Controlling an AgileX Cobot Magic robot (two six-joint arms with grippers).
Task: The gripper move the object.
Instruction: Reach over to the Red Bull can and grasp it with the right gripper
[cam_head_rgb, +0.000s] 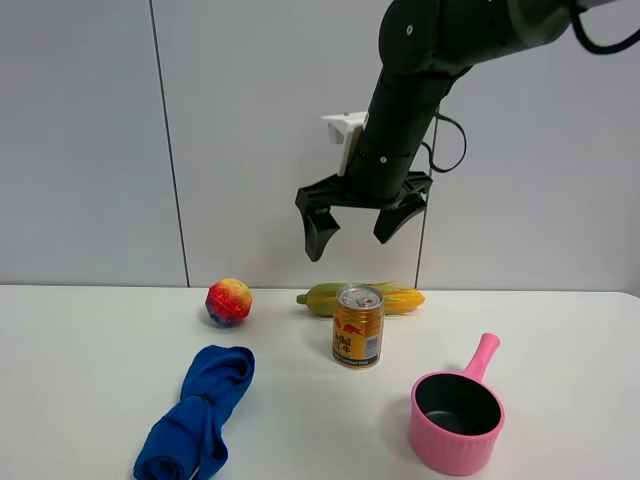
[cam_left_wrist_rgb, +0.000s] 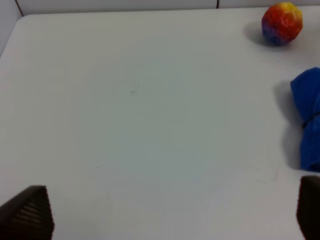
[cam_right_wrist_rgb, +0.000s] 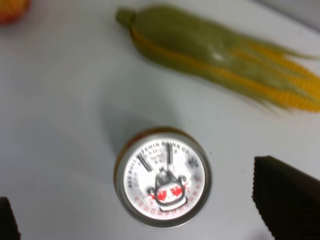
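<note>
Barely started: we are hovering right gripper (cam_head_rgb: 350, 238), claw spread wide and empty, well above can (cam_head_rgb: 358, 327). Can is standing upright on table (cam_head_rgb: 100, 340), just in front of corn cob (cam_head_rgb: 320, 299), untouched. We are judging descent, grip and move all remaining.

The can (cam_head_rgb: 358, 326) is small and squat, gold-yellow with a red bull logo, blue lettering and a silver pull-tab top. It stands upright on the counter (cam_head_rgb: 100, 340), roughly midway between the left and right edges and closer to the far edge than to the near one. The gripper (cam_head_rgb: 350, 245), a black two-fingered claw on a thick black arm, hangs in the air well above the can and apart from it, its fingers pointing down, spread wide and holding nothing, with the can's lid showing between them in the right wrist view.
</note>
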